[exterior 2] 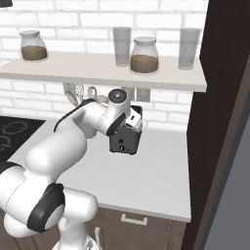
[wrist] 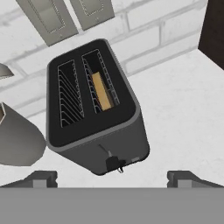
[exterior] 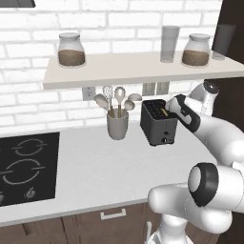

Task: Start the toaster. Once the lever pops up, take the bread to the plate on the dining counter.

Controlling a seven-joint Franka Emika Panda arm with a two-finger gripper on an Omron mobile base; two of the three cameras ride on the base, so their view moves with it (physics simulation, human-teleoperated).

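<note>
Look at the small dark grey boxy toaster (wrist: 94, 109) with two slots in its top. It stands on the pale grey-white counter (exterior: 105, 171), near the white brick wall and under the long shelf. The tall grey cup full of spoons (exterior: 117, 123) is just beside it.

The tan slice of bread (wrist: 101, 91) sits down inside one slot. In the hand view that is the slot on the right of the picture. The other slot has nothing in it.

Your gripper (wrist: 111, 177) hangs just above the toaster, on the side away from the wall. Its jaws are wide open and hold nothing. You can see its two dark finger tips (wrist: 41, 178) at the bottom of the hand view, one on each side.

Here is what matters most. The little black lever (wrist: 113, 162) sticks out of the toaster's end face, the end that points toward you. In the hand view it lies almost midway between the two tips and a bit ahead of them. It looks like it is already down, so the toaster is probably started.

So I think you should hold still and wait until the lever pops up. The toaster sits a bit crooked to the jaws.
</note>
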